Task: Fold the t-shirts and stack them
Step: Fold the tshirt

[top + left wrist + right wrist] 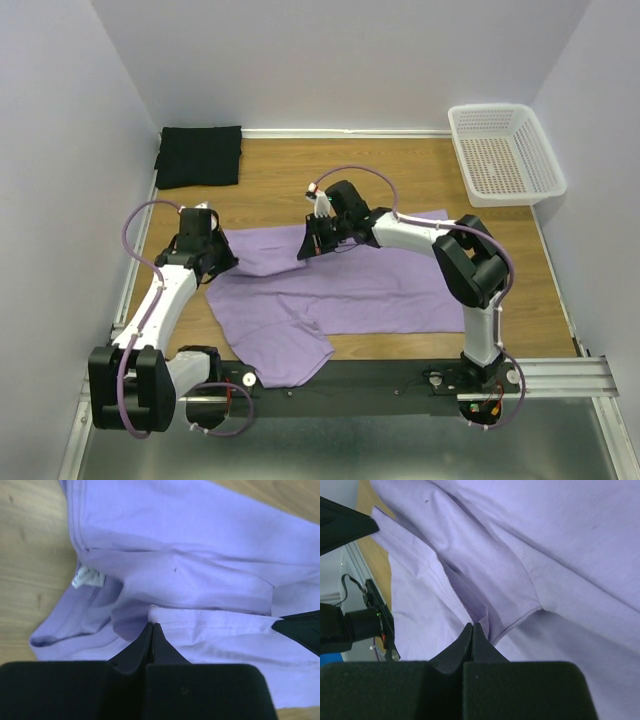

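Left claw (pixel 152 626), right claw (pixel 472 626): low, angled inward, seemingly tight on lavender shirt (pixel 380 290)

One lavender t-shirt (pixel 360 290) lay rumpled, partly folded, toward the table's (pixel 400 175) near edge; one black t-shirt (pixel 199 156) lay folded in its far-left corner.

Open tabletop (pixel 340 165) lies between black shirt (pixel 199 156) and basket (pixel 505 152).

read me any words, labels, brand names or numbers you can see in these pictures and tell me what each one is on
No text can be read anywhere.
White neck tag inside the collar of the lavender t-shirt: faint print, too blurred to read.
Black t-shirt: no print visible.
White basket: no label visible.
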You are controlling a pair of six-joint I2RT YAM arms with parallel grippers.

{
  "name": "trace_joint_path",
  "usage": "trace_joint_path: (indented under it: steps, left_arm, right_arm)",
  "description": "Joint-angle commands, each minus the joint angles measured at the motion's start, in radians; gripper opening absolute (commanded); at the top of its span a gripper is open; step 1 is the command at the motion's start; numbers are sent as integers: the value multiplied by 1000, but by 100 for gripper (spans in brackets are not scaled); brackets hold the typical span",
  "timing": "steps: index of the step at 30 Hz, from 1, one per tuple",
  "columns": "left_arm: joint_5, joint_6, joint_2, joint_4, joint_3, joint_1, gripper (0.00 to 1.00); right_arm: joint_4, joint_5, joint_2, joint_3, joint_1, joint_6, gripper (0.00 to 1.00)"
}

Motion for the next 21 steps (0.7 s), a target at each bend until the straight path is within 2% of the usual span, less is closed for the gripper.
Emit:
trace_joint_path:
  steps: [1, 14, 21]
  left_arm:
    - [62, -34, -37, -28, -42, -2, 0]
    - [78, -62, -103, -83, -85, -2, 0]
    - [88, -53, -115, -123, -80, -4, 6]
  right_arm:
    - [-17, -5, -60, -50, 23, 7, 0]
    - [-25, -25, -106, -136, 27, 12, 4]
    - [-34, -36, -92, -151, 32, 10, 7]
